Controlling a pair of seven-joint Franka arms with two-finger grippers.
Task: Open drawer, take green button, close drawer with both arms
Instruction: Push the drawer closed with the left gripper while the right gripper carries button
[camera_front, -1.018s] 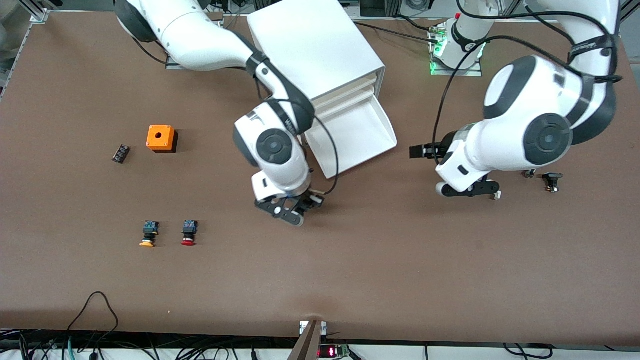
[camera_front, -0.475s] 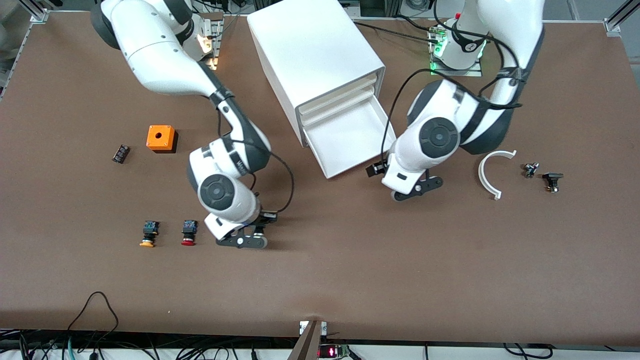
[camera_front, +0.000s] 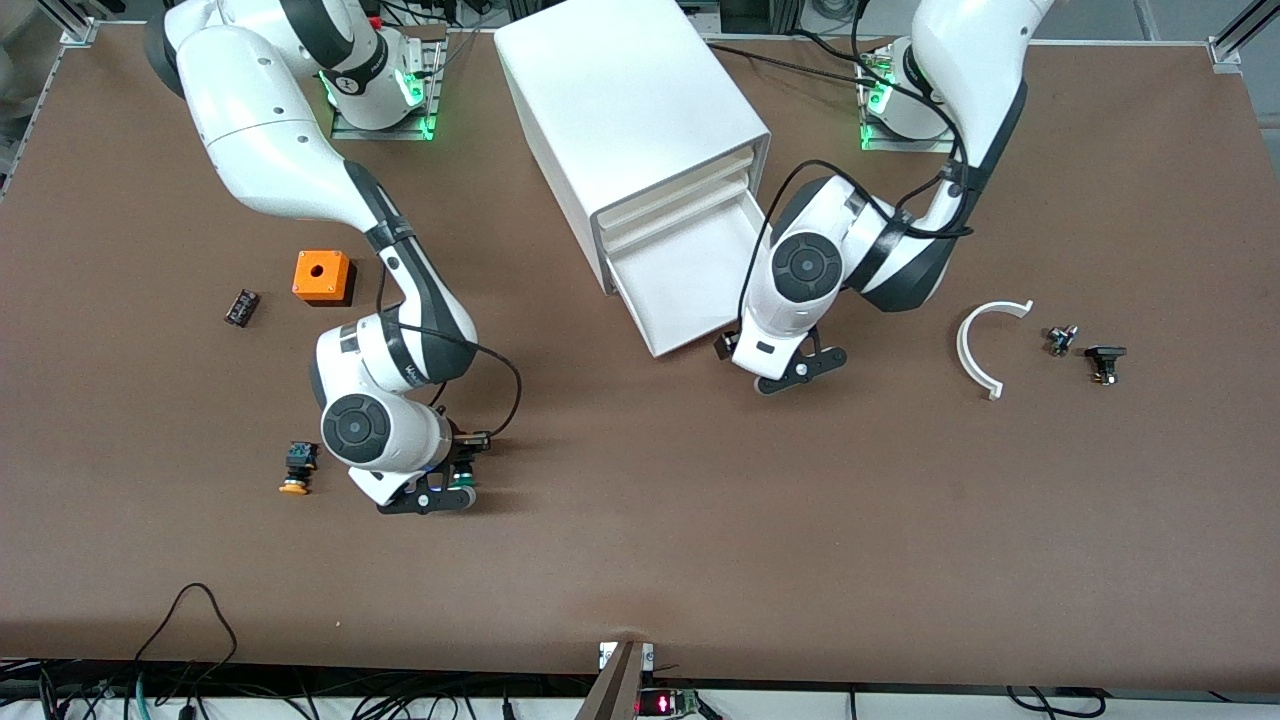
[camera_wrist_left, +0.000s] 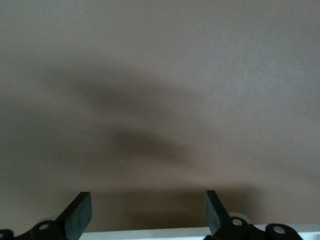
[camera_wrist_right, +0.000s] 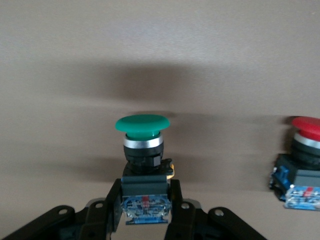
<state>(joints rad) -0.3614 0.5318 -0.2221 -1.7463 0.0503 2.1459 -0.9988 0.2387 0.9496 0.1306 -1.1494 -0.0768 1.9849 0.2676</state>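
So up front, the smooth white drawer (camera_front: 695, 285) sticks out of the boxy cabinet (camera_front: 630, 110), left gripper (camera_front: 790, 372) just off its front corner, bare matte table (camera_front: 900, 520) around. Left wrist view: black fingers (camera_wrist_left: 77, 215) spread wide, nothing held, white edge cropped. Right wrist view: right gripper (camera_wrist_right: 146, 205) clamped on the green button (camera_wrist_right: 143, 145)'s blue-black body, glossy red button (camera_wrist_right: 305, 160) beside, half cut off.

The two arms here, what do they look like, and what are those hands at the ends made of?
Both arms are chunky, glossy white tubes with rounded joints ringed in black, and thin black cables loop beside them. Each ends in a flat black two-finger hand: the right hand and the left hand. Green lights glow at both bases.
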